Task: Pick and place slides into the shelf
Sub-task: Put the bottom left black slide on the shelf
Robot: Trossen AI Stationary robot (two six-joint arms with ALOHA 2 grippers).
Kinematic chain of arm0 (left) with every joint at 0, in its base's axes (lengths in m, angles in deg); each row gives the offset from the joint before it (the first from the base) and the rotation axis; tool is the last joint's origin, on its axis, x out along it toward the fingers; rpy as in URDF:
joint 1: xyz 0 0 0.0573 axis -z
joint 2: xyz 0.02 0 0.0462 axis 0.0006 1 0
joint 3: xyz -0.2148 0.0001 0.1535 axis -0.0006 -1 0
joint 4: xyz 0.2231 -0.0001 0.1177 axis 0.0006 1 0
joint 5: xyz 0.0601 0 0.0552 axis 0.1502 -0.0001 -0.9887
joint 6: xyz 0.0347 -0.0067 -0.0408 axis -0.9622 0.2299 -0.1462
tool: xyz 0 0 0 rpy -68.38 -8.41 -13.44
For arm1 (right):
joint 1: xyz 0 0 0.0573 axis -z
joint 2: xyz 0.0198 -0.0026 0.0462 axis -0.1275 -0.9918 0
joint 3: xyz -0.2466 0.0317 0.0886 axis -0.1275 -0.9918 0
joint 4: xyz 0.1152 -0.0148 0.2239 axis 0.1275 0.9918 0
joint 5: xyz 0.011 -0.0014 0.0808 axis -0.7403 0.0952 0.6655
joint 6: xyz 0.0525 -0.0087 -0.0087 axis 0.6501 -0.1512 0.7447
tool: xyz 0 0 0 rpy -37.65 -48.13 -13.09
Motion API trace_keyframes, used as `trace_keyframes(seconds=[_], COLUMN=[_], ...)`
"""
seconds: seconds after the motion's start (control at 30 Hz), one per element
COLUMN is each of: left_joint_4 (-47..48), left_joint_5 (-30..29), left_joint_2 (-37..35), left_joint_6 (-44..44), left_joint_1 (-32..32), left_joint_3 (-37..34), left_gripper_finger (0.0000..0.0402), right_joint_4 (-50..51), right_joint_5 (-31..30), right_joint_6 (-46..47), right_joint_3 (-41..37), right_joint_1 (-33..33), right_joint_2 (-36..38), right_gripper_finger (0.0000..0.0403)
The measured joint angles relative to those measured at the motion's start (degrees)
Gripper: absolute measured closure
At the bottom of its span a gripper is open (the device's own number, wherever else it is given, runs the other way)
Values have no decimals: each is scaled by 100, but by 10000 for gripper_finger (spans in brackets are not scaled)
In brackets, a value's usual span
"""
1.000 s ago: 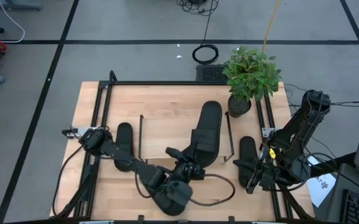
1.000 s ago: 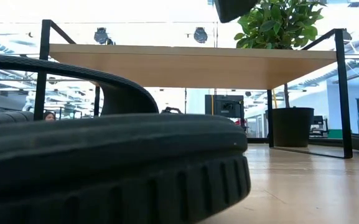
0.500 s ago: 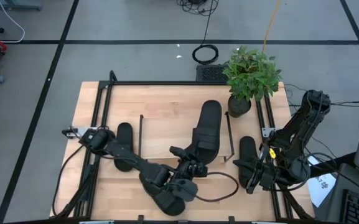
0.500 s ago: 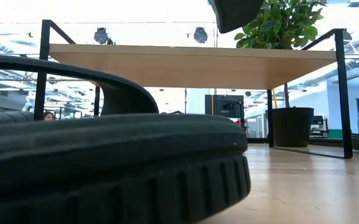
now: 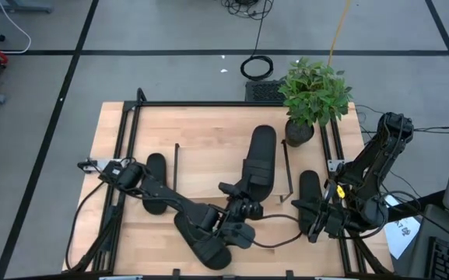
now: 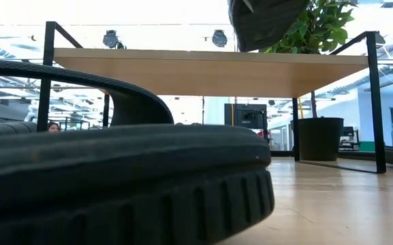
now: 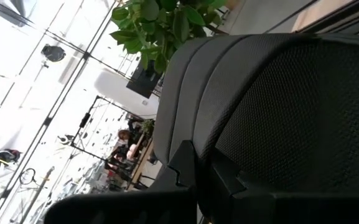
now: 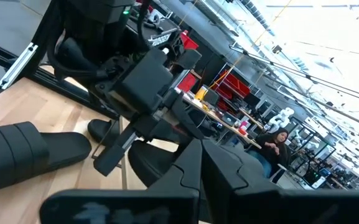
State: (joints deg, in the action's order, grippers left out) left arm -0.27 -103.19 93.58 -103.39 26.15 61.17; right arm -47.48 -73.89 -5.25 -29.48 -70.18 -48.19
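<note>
On the wooden surface [image 5: 208, 128] stands the shelf [image 5: 228, 167], a slide [image 5: 257, 165] held above its top board beside a potted plant [image 5: 311, 97]. Three more slides lie on the surface: one [image 5: 155, 180] left of the shelf, one [image 5: 310, 194] right of it, one [image 5: 205, 243] at the near edge. The left hand [image 5: 236, 194] grips the top slide's near end, fingers pressed together. The right hand [image 5: 310, 229], fingers likewise pressed together, holds nothing beside the right slide

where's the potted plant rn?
High view: the potted plant stands at the table's far right corner, just beyond the shelf and right of the slide held above it.
</note>
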Motion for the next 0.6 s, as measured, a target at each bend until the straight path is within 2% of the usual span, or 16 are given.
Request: trace_keyframes(seconds=[0.4,0.6], left_joint_4=[420,546], left_joint_5=[-1,65], left_joint_2=[0,-89], left_joint_6=[211,-124], left_joint_1=[133,152], left_joint_3=[0,0], left_gripper_finger=[401,401], right_joint_4=[2,2], right_joint_5=[0,0], right_joint_6=[111,109], right_joint_3=[0,0], right_joint_1=[0,2], right_joint_2=[0,0], right_gripper_finger=[403,403])
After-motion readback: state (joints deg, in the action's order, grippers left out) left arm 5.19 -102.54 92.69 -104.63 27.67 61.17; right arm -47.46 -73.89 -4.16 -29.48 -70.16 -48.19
